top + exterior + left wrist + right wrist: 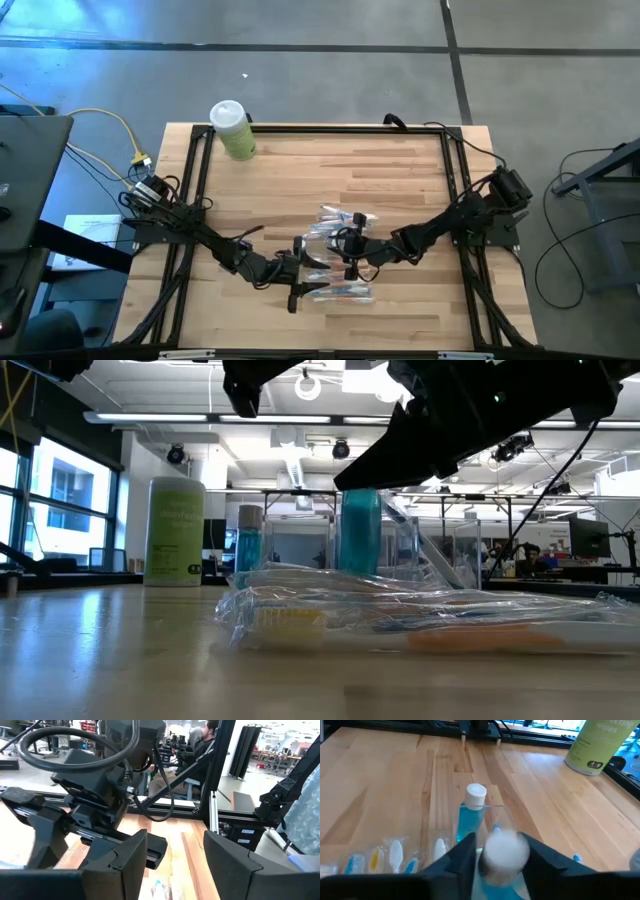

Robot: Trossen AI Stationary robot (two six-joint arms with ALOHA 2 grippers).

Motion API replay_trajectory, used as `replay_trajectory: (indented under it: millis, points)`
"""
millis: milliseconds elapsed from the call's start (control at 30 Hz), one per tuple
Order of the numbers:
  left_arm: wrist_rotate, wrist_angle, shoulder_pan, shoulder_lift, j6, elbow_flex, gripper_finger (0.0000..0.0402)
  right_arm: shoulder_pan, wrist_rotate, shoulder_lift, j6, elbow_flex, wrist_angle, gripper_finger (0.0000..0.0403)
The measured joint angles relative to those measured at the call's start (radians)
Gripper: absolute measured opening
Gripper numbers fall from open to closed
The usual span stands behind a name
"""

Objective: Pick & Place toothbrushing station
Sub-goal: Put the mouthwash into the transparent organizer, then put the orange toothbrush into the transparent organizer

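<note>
Blurred white-capped tube (pixel 505 852) between right end effector (pixel 501 854) fingers.

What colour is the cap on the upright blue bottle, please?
White; the cap shows best in the right wrist view.

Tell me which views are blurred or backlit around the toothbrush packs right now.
Low view: ceiling lights backlight the arms into silhouette, and the wrapped toothbrushes up close are soft. Right wrist view: the white cap between the right gripper fingers is out of focus; the farther blue tube is sharp.
</note>
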Motion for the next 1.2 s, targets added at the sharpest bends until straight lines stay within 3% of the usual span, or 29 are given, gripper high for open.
replay_trajectory:
  millis: [100,233,367,600,933,1200]
  points:
    - [0.000,0.000,0.000,0.000,0.000,0.000,0.0191,-0.003,0.000,0.000,0.000,0.000,0.000,0.0172]
    - [0.000,0.000,0.000,0.000,0.000,0.000,0.0191,-0.002,0.000,0.000,-0.001,0.000,0.000,0.0185]
    - [0.000,0.000,0.000,0.000,0.000,0.000,0.0191,-0.002,0.000,0.000,-0.016,0.000,0.004,0.0180]
    - [0.000,-0.005,0.000,-0.005,-0.068,0.000,0.0191,0.044,0.030,-0.017,-0.225,0.000,0.111,0.0155]
    - [-0.002,-0.065,-0.024,-0.024,-0.085,-0.001,0.0191,0.231,0.315,-0.154,-0.367,0.000,0.071,0.0140]
    - [-0.002,-0.122,-0.054,-0.035,-0.083,-0.001,0.0191,0.419,0.602,-0.179,-0.367,0.000,0.003,0.0140]
